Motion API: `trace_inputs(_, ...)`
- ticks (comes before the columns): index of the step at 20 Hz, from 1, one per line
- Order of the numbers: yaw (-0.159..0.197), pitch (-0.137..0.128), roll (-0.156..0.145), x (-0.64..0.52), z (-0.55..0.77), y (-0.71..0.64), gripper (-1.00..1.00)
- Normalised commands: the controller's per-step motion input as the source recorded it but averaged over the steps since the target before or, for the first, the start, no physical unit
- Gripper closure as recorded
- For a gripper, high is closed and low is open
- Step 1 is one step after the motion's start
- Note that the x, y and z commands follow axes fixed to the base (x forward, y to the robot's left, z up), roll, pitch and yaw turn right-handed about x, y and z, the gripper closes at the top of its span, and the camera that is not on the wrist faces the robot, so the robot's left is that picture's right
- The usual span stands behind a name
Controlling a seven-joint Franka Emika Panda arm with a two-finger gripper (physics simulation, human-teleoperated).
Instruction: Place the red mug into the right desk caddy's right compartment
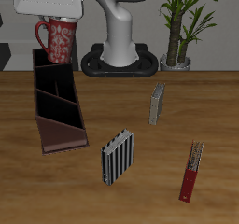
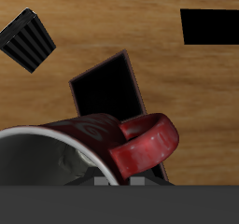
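A red mug (image 1: 59, 39) hangs clamped in the gripper (image 1: 56, 19), lifted clear of the table (image 1: 187, 116) above the far end of the right desk caddy (image 1: 58, 102), its handle showing on the outer side. In the wrist view the mug's grey inside and red handle (image 2: 147, 142) fill the foreground over a dark open compartment (image 2: 107, 88). A striped block (image 1: 118, 157) stands near the caddy's near end.
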Motion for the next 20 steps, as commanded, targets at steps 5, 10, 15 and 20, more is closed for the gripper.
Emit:
trace_inputs(5, 0.028, 0.019, -0.041, -0.33, -0.13, -0.16, 1.00)
trace_inputs(10, 0.034, 0.021, -0.022, -0.36, -0.15, -0.11, 1.00)
trace_inputs(15, 0.048, 0.000, -0.026, -0.44, -0.13, -0.08, 1.00)
trace_inputs(20, 0.041, 0.029, -0.036, -0.25, -0.28, -0.17, 1.00)
